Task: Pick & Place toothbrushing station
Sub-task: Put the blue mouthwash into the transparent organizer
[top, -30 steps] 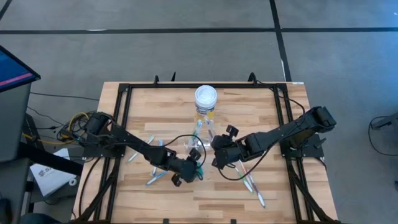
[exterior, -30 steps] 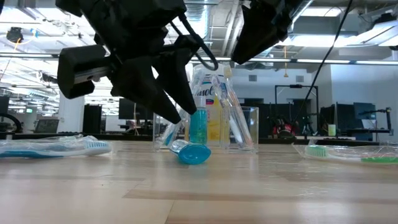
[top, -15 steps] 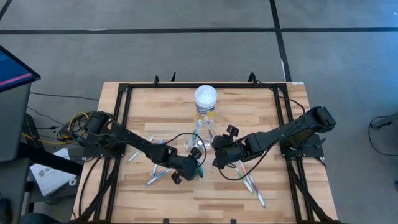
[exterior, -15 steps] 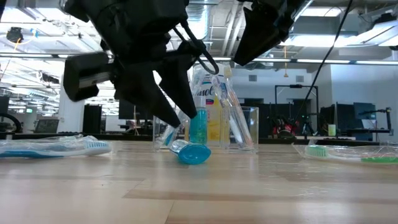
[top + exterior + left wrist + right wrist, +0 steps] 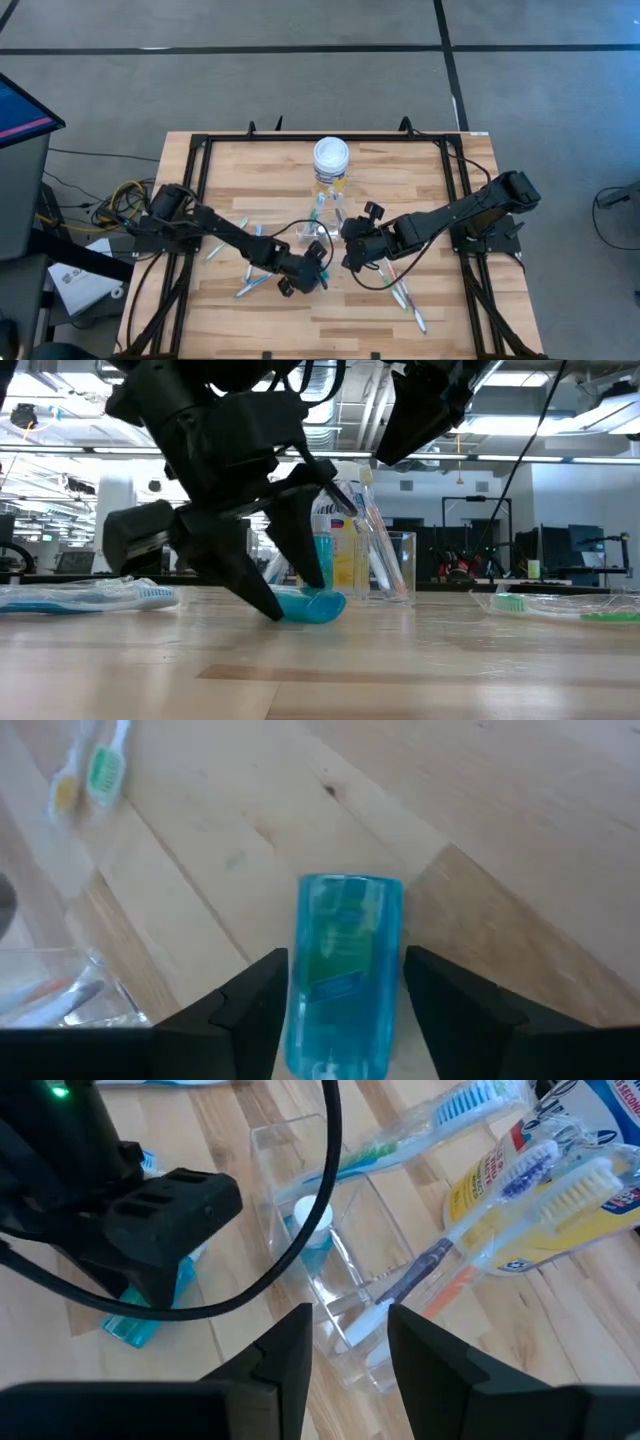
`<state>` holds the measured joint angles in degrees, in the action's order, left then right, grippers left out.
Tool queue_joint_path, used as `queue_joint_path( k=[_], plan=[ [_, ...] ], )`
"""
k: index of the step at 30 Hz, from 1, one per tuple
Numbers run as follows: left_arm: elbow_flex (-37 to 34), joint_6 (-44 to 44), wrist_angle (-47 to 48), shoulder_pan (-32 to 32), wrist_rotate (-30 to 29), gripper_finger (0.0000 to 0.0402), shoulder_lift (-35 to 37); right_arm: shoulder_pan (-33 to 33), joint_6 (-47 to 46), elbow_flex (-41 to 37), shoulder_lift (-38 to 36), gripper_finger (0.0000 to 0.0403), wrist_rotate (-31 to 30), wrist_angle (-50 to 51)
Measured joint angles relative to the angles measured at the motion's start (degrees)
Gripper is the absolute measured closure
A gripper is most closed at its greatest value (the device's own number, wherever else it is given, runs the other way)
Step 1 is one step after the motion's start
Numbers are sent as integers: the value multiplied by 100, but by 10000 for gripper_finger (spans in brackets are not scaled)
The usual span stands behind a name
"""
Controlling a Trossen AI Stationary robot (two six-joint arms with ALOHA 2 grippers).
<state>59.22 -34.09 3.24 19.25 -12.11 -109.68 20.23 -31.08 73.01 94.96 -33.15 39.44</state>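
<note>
Low view shows the left gripper [image 5: 290, 595] has dropped to the desk [image 5: 400, 660], its spread fingers now straddling the lying teal tube [image 5: 318, 605] beside the cup [image 5: 385, 568], ready to close, while the right gripper [image 5: 347, 255] hovers part shut above the cup.

The left claw [image 5: 290, 595] reaches low, fingers spread and tips down. The right claw [image 5: 347, 256] hangs raised just beside it, fingers parted.
</note>
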Motion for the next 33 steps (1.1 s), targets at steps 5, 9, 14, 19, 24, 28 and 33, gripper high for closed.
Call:
queue_joint_path(
  k=[5, 9, 14, 19, 24, 28, 33],
  plan=[
    [3, 327, -83, -173, 430, 200, -126, 3, -1, 0, 0, 280, 33, -7],
    [-9, 461, -60, -188, 485, 208, -64, 4, 0, 0, 0, 280, 35, -1],
    [-30, 814, -35, -226, 858, 225, -53, 4, 0, 0, 0, 280, 35, 0],
    [-195, 1062, -106, -223, 880, 242, -80, 4, 1, 0, 0, 280, 35, 0],
    [-229, 1386, -118, -221, 897, 256, -84, 0, 1, 0, 0, 280, 35, 0],
    [-232, 1404, -121, -219, 905, 256, -88, 0, 1, 0, 0, 280, 35, 0],
    [-235, 1522, -122, -219, 908, 246, -93, 0, 1, 0, 0, 280, 35, 0]
  ],
)
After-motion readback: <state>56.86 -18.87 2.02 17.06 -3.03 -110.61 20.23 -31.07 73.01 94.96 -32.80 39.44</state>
